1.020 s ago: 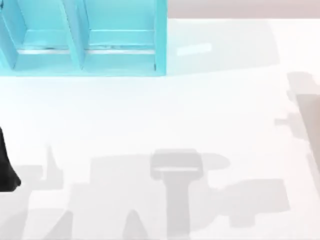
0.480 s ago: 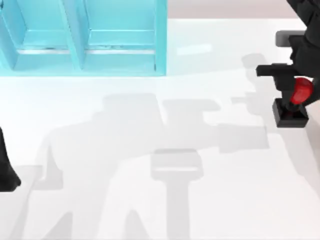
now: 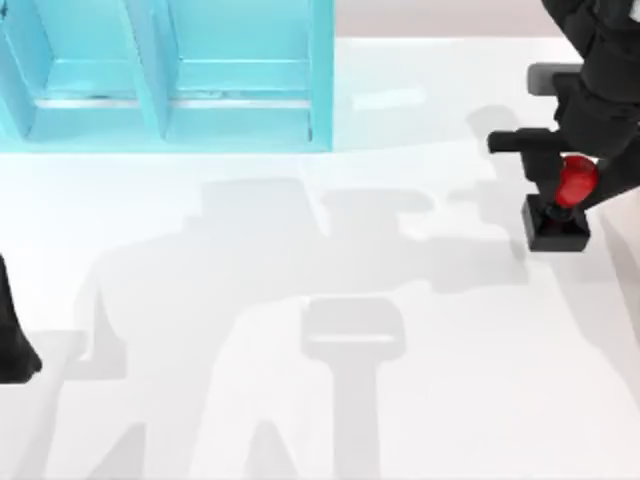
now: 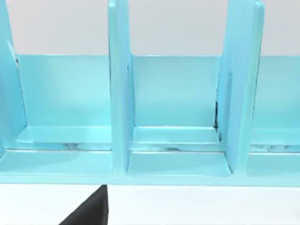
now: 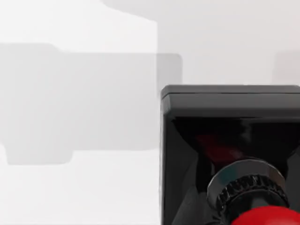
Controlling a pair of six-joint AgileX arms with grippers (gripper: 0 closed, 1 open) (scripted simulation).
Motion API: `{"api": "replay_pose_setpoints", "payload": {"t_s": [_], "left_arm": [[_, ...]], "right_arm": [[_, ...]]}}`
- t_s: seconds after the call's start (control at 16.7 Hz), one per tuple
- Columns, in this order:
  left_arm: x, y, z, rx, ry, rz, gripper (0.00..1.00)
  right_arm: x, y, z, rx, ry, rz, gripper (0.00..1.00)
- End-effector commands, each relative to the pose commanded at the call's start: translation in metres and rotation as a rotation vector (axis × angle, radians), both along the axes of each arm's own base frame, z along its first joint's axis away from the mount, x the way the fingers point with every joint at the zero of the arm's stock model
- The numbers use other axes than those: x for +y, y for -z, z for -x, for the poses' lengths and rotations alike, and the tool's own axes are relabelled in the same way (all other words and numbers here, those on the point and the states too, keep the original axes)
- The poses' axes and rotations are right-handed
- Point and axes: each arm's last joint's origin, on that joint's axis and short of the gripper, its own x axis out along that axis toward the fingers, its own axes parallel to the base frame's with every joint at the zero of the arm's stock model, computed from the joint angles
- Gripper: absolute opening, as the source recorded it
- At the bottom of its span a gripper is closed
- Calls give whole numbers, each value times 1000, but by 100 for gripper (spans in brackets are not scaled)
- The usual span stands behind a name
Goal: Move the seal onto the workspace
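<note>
- White and broad, one flat plain worktop (image 3: 300, 420) takes up most of the top view, crossed by soft grey shadows of the arms; this is the workspace.
- One turquoise blue compartment shelf (image 3: 170, 80) stands at the far left of the worktop. The top view shows two of its open compartments side by side, split by one upright divider; the left wrist view (image 4: 178, 98) shows one full compartment between two dividers, plus part of a compartment on either side.
- One seal (image 3: 560, 205) is in sight: a small stamp with a black square block base, a short ribbed stem and a glossy red round knob on top. It is at the right side of the worktop, well apart from the shelf.
- In the right wrist view the same seal (image 5: 234, 140) sits close to the camera, its black base seen against the white worktop (image 5: 75, 112) and the red knob at the frame's edge.
- One black right gripper (image 3: 572, 175) reaches in from the top view's far right corner, and its fingers are clenched on the seal's red knob, the base hanging below them, tilted a little.
- Whether the base touches the worktop or is just above it, I cannot tell.
- One left arm (image 3: 12, 330) is parked at the left edge of the top view, near the front; its dark tip (image 4: 89, 211) shows before the shelf. The state of its fingers I cannot tell.
</note>
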Motion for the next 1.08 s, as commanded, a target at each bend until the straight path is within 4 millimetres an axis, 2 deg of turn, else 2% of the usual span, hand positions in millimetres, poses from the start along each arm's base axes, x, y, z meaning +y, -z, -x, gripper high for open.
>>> {"api": "replay_pose_setpoints", "payload": {"t_s": [0.42,0.66,1.08], "left_arm": [[0,0,0,0,0,0,100],[0,0,0,0,0,0,100],[0,0,0,0,0,0,100]], "right_arm": [[2,42,0,-6,-6,1,0],[2,43,0,-6,-6,1,0],[2,43,0,-6,-6,1,53]]}}
